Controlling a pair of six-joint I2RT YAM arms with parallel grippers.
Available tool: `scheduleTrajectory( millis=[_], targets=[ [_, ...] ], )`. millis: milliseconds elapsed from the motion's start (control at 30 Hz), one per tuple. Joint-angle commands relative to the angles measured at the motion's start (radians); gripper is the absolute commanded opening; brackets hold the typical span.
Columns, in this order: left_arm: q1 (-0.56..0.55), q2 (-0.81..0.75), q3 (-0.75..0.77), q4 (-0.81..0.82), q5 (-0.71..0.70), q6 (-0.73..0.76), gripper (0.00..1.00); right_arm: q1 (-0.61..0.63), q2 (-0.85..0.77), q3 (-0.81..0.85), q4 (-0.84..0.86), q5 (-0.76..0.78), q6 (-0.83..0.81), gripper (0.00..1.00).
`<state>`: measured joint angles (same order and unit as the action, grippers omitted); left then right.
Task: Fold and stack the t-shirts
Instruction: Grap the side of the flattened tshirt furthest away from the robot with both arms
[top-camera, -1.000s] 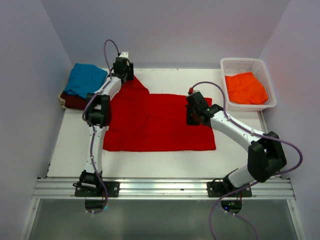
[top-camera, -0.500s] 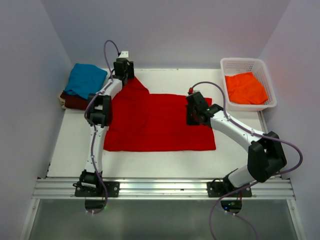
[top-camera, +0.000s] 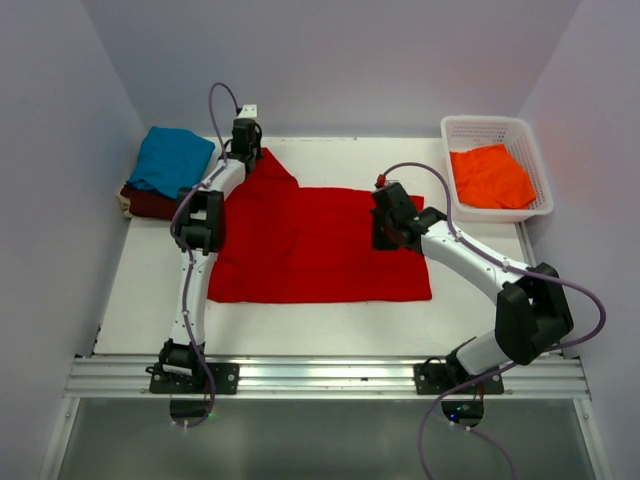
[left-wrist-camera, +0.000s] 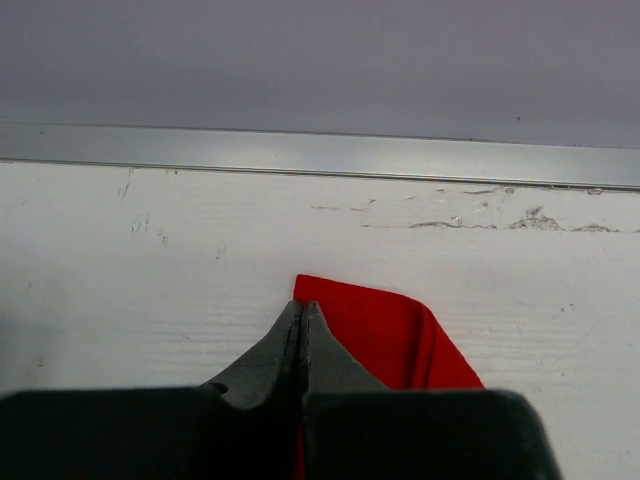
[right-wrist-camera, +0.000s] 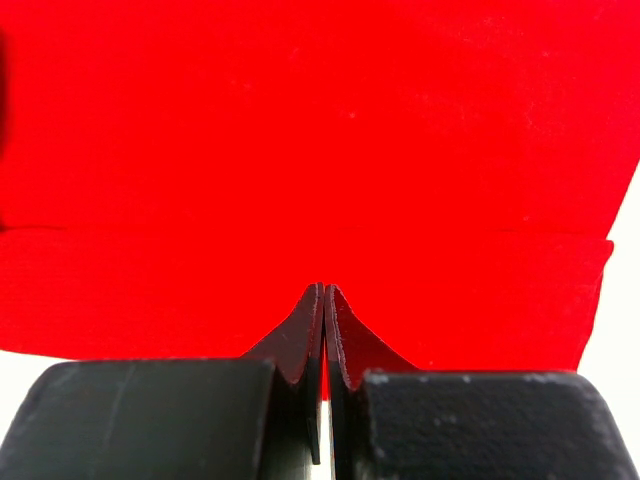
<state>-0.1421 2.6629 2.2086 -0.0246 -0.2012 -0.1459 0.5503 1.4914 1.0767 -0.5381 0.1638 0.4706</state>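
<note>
Red t-shirt (top-camera: 310, 250) is what we have hold of at one place. Our left gripper (left-wrist-camera: 300, 318) is pressed together on the pointed corner of the cloth farthest from the basket (top-camera: 485, 121), with a small red tip poking out past the closed jaws. Our right gripper (right-wrist-camera: 324, 292) is likewise squeezed tight, but hovers above the shirt. It holds nothing; the cloth lies flat below it.

Outward from there the shirt lies spread nearly flat on the table (top-camera: 330, 325), left of the basket. Farther from the basket again, a teal t-shirt (top-camera: 172, 158) sits folded on a maroon t-shirt (top-camera: 148, 203). An orange t-shirt (top-camera: 490, 175) lies bunched inside the basket.

We judge the cloth light, limp and thin. It will sag and drag between grips, will not keep a crease by itself, and may slip out of a shallow pinch. Corners and hems, where the fabric is doubled, seem the best places to take hold, lifted together so the fold lands square.
</note>
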Motion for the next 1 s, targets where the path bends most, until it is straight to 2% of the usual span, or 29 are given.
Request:
scheduleTrajectory(
  millis=[0, 200, 233, 267, 333, 433, 500, 533, 567, 600, 633, 667, 967],
  targets=[
    [0.002, 0.008, 0.049, 0.028, -0.024, -0.009, 0.00, 0.000, -0.036, 0.023, 0.000, -0.009, 0.002, 0.00],
    [0.003, -0.006, 0.026, 0.028, -0.038, -0.015, 0.12, 0.000, -0.057, 0.012, 0.000, -0.009, 0.005, 0.00],
    [0.003, -0.006, 0.026, 0.028, -0.041, -0.015, 0.16, -0.001, -0.060, 0.011, 0.000, -0.010, 0.005, 0.00],
    [0.003, -0.006, 0.026, 0.028, -0.046, -0.018, 0.34, -0.001, -0.063, 0.009, 0.000, -0.010, 0.007, 0.00],
    [0.003, -0.006, 0.028, 0.028, -0.050, -0.021, 0.51, -0.001, -0.069, 0.005, 0.000, -0.007, 0.007, 0.00],
    [0.003, -0.001, 0.037, -0.006, -0.052, -0.021, 0.59, -0.001, -0.075, 0.003, -0.002, -0.009, 0.007, 0.00],
    [0.003, 0.006, 0.049, -0.017, -0.050, -0.020, 0.60, -0.001, -0.079, 0.003, 0.000, -0.009, 0.008, 0.00],
    [0.003, 0.008, 0.053, -0.017, -0.044, -0.020, 0.58, -0.001, -0.077, 0.006, 0.000, -0.007, 0.007, 0.00],
    [0.003, 0.015, 0.068, -0.027, -0.040, -0.018, 0.49, 0.000, -0.077, 0.008, -0.002, -0.006, 0.007, 0.00],
    [0.003, 0.020, 0.080, -0.035, -0.015, -0.011, 0.35, 0.000, -0.077, 0.008, -0.002, -0.007, 0.008, 0.00],
    [0.004, 0.025, 0.091, -0.046, -0.004, -0.008, 0.09, 0.000, -0.077, 0.009, -0.002, -0.007, 0.007, 0.00],
    [0.004, 0.034, 0.102, -0.064, -0.001, -0.007, 0.00, -0.001, -0.077, 0.012, -0.002, -0.009, 0.008, 0.00],
    [0.024, 0.031, 0.103, -0.098, 0.031, -0.046, 0.00, -0.001, -0.077, 0.009, 0.000, -0.013, 0.014, 0.00]
  ],
)
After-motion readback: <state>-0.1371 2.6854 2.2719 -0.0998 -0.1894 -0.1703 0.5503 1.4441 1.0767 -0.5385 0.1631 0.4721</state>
